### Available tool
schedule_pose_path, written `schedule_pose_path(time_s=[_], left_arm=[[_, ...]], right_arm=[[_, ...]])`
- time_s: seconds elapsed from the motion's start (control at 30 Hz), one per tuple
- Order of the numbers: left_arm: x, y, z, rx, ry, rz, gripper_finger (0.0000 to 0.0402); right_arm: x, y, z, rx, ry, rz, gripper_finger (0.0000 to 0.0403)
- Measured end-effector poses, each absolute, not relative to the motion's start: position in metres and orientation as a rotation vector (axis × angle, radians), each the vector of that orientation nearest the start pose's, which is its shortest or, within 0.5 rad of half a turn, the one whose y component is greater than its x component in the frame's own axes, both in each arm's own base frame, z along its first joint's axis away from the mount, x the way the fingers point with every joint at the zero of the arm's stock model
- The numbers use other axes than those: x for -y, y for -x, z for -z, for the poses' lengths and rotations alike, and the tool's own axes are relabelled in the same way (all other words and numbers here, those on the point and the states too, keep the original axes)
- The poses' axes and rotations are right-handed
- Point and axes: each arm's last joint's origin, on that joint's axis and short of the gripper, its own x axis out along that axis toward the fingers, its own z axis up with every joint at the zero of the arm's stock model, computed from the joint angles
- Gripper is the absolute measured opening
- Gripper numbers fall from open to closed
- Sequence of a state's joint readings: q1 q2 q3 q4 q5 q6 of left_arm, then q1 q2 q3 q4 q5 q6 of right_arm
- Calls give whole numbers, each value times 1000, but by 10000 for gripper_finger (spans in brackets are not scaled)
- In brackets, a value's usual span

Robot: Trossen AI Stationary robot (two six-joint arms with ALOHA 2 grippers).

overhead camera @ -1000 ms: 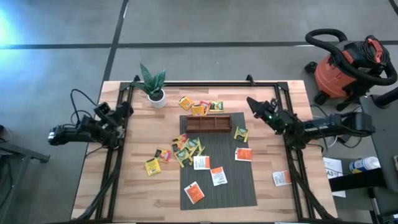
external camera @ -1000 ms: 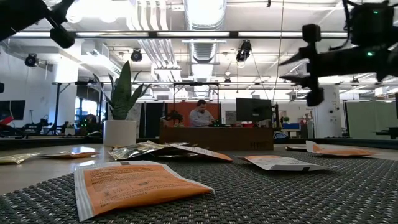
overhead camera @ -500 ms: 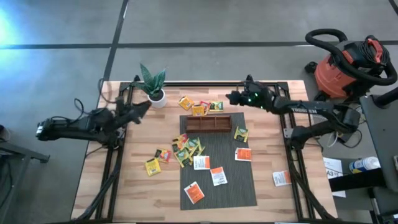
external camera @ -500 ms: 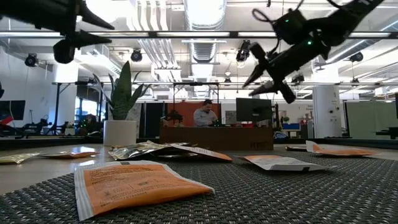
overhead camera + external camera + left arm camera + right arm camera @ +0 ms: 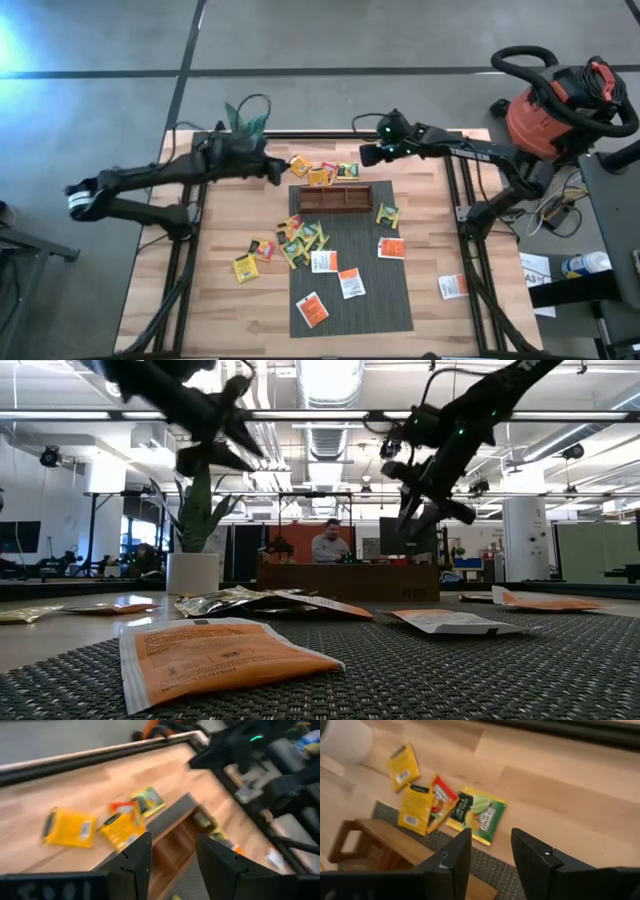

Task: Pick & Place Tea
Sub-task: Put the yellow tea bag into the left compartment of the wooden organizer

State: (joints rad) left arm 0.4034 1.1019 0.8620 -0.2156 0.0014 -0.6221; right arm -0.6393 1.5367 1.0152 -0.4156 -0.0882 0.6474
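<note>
- The left gripper [image 5: 272, 170] hangs above the far left part of the light wooden worktop [image 5: 220, 260], over the potted plant [image 5: 243, 117] near the far left corner; its two dark fingers [image 5: 137, 855] stand apart with nothing between them.
- The right gripper [image 5: 366, 155] hangs above the far edge of the worktop, right of the middle, just beyond the far row of sachets; its dark fingers [image 5: 455, 857] also stand apart and hold nothing.
- A long brown wooden compartment tray [image 5: 333, 198] lies across the far edge of the dark grey woven mat [image 5: 385, 300] in the middle of the worktop.
- The small flat square tea sachets lie scattered: a yellow sachet [image 5: 298, 165] and a short row with a green lime sachet [image 5: 476, 813] between the tray and the far edge.
- A heap of yellow and green sachets [image 5: 300, 240] rests at the left edge of the mat, with another yellow sachet [image 5: 245, 267] on bare wood beside it.
- White-and-orange sachets [image 5: 350, 283] lie on the near half of the mat, and one white-and-orange sachet [image 5: 452, 287] lies near the right edge of the worktop.
- A person [image 5: 324, 547] sits at a desk in the room behind.
- A red shop vacuum [image 5: 560, 105] stands on the floor past the far right corner.
</note>
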Motion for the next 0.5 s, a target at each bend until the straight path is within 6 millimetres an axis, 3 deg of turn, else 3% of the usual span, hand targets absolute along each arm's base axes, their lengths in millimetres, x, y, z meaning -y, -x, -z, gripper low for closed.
schedule_pose_path(time_s=[0.07,0.23,0.5], left_arm=[[-107,-236,-306,-300,672,-483,147],[-124,-277,-289,-449,624,-455,147],[-147,-330,-274,-581,609,-453,147]], right_arm=[[190,-253,-211,-731,-954,762,137],[202,-256,-190,-798,-993,743,137],[218,-258,-180,-820,-992,740,137]])
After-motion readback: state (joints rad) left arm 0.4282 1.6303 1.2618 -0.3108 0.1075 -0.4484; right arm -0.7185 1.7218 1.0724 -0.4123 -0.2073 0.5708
